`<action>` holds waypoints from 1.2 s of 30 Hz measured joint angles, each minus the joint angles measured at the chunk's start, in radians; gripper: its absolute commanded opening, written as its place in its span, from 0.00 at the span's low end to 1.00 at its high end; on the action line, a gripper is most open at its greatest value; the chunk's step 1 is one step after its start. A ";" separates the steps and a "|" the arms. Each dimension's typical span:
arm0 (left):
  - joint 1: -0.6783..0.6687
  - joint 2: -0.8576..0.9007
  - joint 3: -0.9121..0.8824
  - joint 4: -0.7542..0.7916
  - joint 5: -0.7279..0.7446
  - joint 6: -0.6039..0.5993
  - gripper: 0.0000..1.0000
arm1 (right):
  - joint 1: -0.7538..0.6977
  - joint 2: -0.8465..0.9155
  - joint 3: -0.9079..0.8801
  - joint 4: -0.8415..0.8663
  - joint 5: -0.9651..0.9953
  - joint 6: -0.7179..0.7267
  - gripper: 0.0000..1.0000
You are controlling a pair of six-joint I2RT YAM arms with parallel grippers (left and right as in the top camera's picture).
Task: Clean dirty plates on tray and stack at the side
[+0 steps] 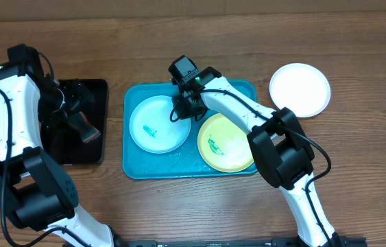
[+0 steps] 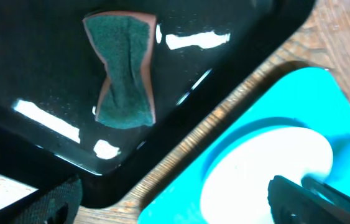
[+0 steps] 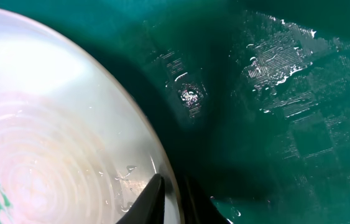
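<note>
As I look down from the overhead camera, the right gripper (image 1: 183,110) is low at the upper right edge of the light cyan plate (image 1: 155,125), which lies in the left half of the turquoise tray (image 1: 132,169). On the right wrist camera its two fingers (image 3: 147,208) stand very near to each other with the rim of this plate between them, so I read it as pinching the rim. The plate carries a small teal smear near its middle. The yellow-green plate (image 1: 225,143) lies just beside it, in the right half of the tray, and has also a green smear. The white plate (image 1: 299,90) is outside the tray, on the wooden table (image 1: 247,34) at the right. Drops of water shine on the tray floor (I see them best on the right wrist camera). The left gripper (image 1: 76,110) hangs over the black tray (image 1: 83,154) with its fingers spread, holding nothing. The sponge (image 1: 88,130) lies on that tray, green face towards the left wrist camera and narrow at its waist.
</note>
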 measured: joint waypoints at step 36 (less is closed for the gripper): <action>-0.014 0.003 -0.459 0.638 -0.272 -0.185 0.58 | 0.000 -0.003 -0.003 -0.001 -0.001 -0.001 0.09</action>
